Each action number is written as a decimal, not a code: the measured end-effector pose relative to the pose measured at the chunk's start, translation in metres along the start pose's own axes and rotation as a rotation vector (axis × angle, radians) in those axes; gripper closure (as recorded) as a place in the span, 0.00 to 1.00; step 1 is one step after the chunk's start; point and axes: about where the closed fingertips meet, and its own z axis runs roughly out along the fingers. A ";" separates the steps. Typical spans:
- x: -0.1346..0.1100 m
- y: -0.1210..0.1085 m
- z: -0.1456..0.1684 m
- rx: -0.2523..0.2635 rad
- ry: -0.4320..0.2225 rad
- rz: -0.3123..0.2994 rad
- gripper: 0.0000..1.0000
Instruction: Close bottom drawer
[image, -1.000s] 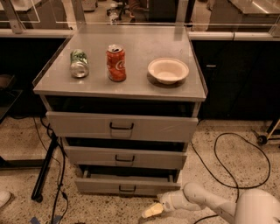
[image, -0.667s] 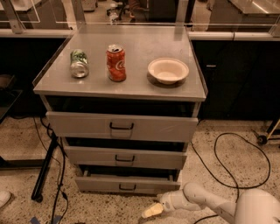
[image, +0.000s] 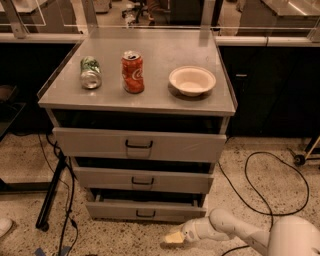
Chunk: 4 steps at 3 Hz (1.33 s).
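Observation:
The bottom drawer (image: 145, 210) is the lowest and narrowest grey front of the cabinet, with a small black wire handle (image: 145, 214). It stands pulled out, with a dark gap above its front. My gripper (image: 173, 237) is low over the floor, just in front of the drawer's right half and a little below its front. It is at the end of the white arm (image: 235, 231) that comes in from the lower right. It is not touching the drawer.
The middle drawer (image: 142, 180) and top drawer (image: 139, 145) also stand slightly out. On the cabinet top are a lying green can (image: 90, 72), an upright red can (image: 133, 72) and a white bowl (image: 192, 80). A black cable (image: 260, 190) loops on the floor right; a black stand leg (image: 50, 192) is left.

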 end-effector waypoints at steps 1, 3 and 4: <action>-0.018 -0.004 0.004 0.034 -0.032 -0.023 0.81; -0.063 -0.016 0.015 0.115 -0.103 -0.094 1.00; -0.084 -0.026 0.022 0.157 -0.114 -0.130 1.00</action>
